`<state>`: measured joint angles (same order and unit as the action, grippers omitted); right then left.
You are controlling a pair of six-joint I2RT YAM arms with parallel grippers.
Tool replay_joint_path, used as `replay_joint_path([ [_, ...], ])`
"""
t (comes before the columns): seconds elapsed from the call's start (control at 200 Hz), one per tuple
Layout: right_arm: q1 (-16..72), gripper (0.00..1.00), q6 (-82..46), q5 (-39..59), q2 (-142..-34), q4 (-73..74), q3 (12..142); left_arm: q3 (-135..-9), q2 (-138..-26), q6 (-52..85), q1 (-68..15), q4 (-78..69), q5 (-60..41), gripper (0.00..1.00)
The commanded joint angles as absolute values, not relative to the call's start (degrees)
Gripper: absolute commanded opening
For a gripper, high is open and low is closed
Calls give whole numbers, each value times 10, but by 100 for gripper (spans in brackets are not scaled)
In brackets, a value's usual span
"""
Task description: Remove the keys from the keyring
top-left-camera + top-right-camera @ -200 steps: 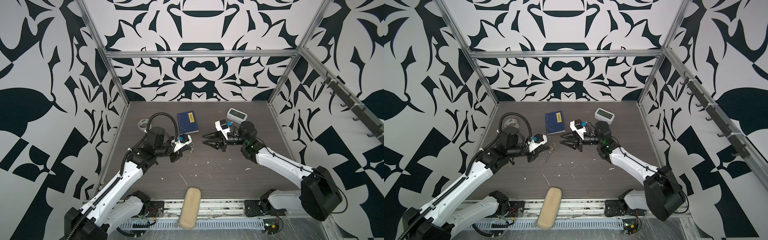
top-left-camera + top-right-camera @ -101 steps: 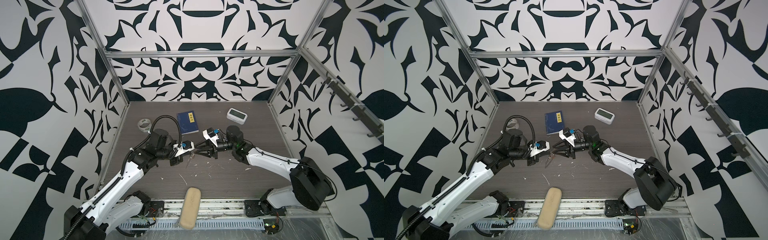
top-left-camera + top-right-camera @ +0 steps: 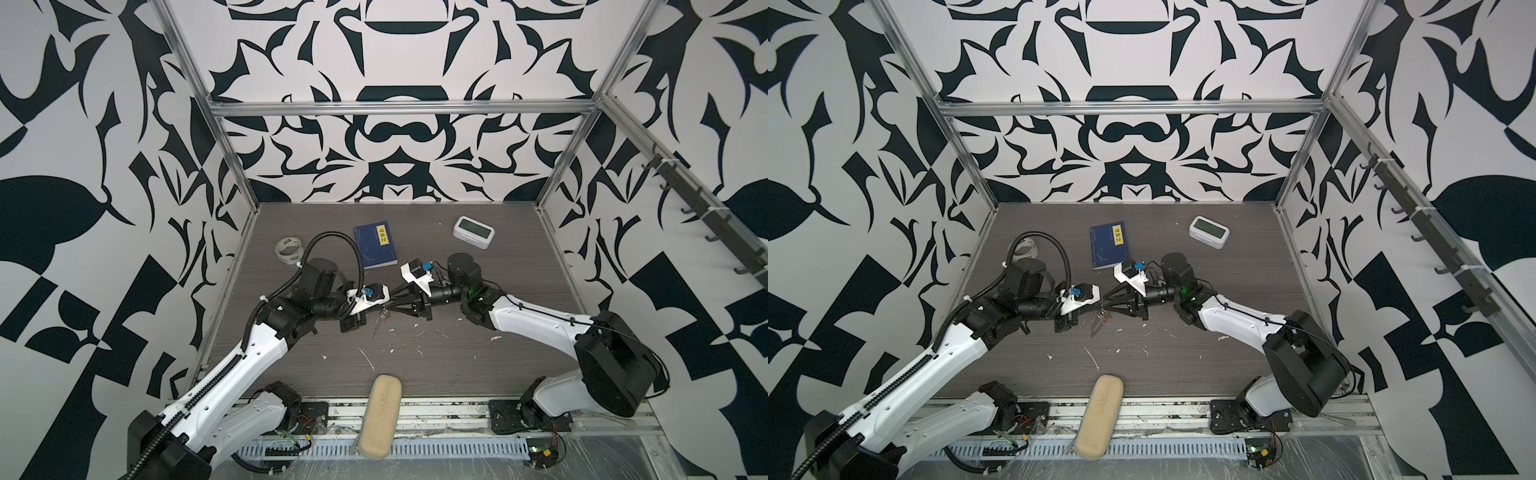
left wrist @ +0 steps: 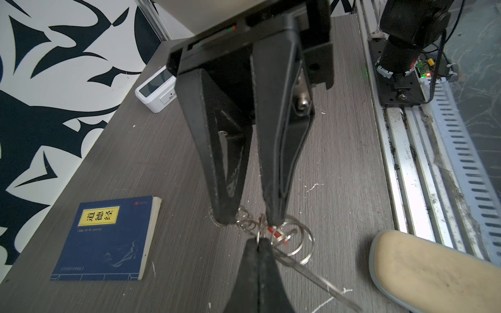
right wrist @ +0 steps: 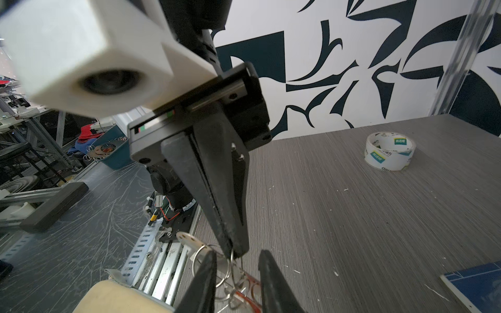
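pinching the keys (image 4: 282, 235) in closed jaws, the left gripper (image 4: 259, 241) holds them over mid-table; the right gripper (image 4: 249, 219) straddles their rings (image 5: 230, 287), jaws partly open. wrist views resolve rings and red tag (image 4: 272, 230), both top views only a glint. beyond, the book (image 4: 108, 244) is titled 道德经.

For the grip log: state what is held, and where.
Left gripper: shut on one ring of the small bunch of silvery metal keys and rings with a red tag. Right gripper: nothing; open jaws straddle the bunch.
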<state>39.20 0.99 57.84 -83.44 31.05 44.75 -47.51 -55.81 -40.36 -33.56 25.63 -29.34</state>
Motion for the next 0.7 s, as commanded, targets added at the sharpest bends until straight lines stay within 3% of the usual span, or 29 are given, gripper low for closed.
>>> replay_joint_path([
  [0.0,398,28,31,577,-833,303,475,-488,-552,-413,-338,262,-307,0],
  [0.165,401,22,35,578,-839,297,479,-487,-556,-414,-340,254,-309,0],
  [0.265,401,0,39,578,-839,292,483,-485,-559,-414,-343,249,-308,0],
  [0.37,402,0,49,573,-836,282,481,-478,-557,-414,-344,233,-304,0],
  [0.455,399,0,50,564,-825,303,468,-468,-549,-394,-343,210,-303,29],
  [0.51,394,0,44,562,-817,320,460,-460,-540,-379,-343,192,-299,41],
  [0.695,376,0,-22,571,-801,430,431,-433,-506,-330,-327,139,-304,45],
])
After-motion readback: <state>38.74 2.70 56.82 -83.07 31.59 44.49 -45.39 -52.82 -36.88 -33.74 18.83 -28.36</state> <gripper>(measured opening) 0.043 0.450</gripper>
